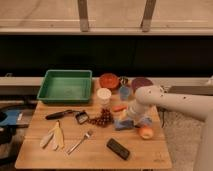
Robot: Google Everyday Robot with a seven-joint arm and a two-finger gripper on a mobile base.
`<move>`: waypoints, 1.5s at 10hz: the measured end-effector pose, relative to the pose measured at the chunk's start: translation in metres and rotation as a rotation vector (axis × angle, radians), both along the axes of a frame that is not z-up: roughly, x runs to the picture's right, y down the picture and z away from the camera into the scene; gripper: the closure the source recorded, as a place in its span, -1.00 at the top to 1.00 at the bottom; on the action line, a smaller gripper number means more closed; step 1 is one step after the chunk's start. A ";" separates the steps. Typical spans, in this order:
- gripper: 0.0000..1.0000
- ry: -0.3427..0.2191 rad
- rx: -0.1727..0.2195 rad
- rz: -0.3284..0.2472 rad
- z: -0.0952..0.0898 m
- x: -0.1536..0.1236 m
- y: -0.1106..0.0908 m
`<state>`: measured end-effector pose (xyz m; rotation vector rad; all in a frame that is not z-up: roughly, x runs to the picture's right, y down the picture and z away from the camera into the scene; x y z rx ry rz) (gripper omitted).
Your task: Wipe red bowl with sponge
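Observation:
The red bowl (108,80) stands at the back of the wooden table (95,155), right of the green tray. A blue sponge (123,124) lies on the table at centre right. My gripper (130,116) comes down from the white arm (170,102) on the right and sits right on top of the sponge, well in front of the red bowl. The gripper hides part of the sponge.
A green tray (66,86) is at back left. A white cup (104,95), a blue cup (124,92) and a dark bowl (141,82) crowd the red bowl. Grapes (101,119), an apple (146,131), a black remote (118,148), a fork (80,142) and a banana (54,136) lie in front.

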<state>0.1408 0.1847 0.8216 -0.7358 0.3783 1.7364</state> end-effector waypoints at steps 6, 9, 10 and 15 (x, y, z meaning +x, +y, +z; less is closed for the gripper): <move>0.30 -0.005 -0.046 -0.021 0.012 -0.003 0.011; 0.23 -0.009 -0.061 -0.016 0.013 -0.001 0.012; 0.11 -0.018 -0.061 -0.019 0.013 -0.002 0.013; -0.89 -0.033 -0.065 0.010 0.010 -0.001 0.014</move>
